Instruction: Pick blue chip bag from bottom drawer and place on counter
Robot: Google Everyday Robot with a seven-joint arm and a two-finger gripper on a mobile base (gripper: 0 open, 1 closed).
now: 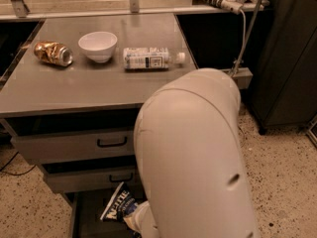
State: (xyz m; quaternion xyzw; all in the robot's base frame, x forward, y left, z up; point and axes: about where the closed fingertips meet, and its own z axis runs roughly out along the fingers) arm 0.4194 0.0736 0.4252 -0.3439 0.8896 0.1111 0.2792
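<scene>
Speckled terrazzo floor, dark cabinet at right, pale cable hanging just beside it, warm dim light.

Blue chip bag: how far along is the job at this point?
Done: the bottom drawer is open and the arm reaches down into it. In hand: the claw grips the blue chip bag, mostly hidden by the arm. Left: lifting the bag out and setting it on the counter.
</scene>
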